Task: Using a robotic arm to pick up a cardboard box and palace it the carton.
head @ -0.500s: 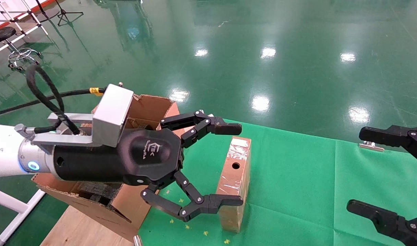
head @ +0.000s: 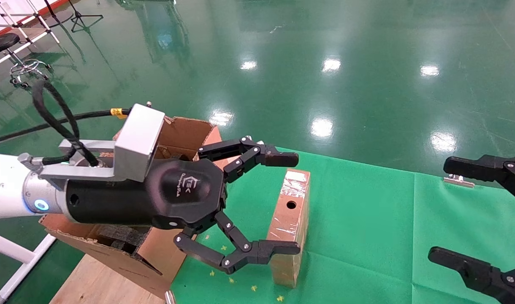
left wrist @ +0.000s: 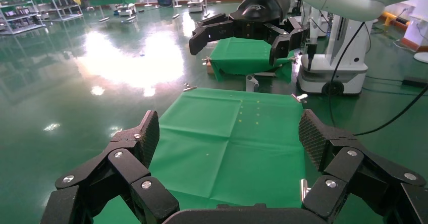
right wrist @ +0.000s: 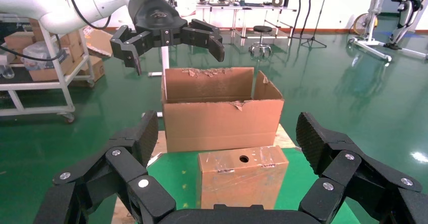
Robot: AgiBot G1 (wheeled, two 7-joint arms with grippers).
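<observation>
The slim brown cardboard box (head: 288,228), taped and with a round black hole, stands on edge on the green cloth; it also shows in the right wrist view (right wrist: 242,181). The large carton (head: 185,131) with ragged flaps and black foam (head: 118,237) stands to its left, also in the right wrist view (right wrist: 222,120). My left gripper (head: 292,203) on the white arm is open and empty, held high over the carton's near side (right wrist: 174,52); the left wrist view (left wrist: 229,133) shows only cloth between its jaws. My right gripper (head: 445,210) is open and empty at the right edge, facing the box (right wrist: 227,133).
The green cloth (head: 367,219) covers the table, held by metal clips (head: 458,180) at its edges. The carton rests on a wooden board (head: 101,278). Shiny green floor lies beyond, with a stool (head: 4,42) and stands at the far left.
</observation>
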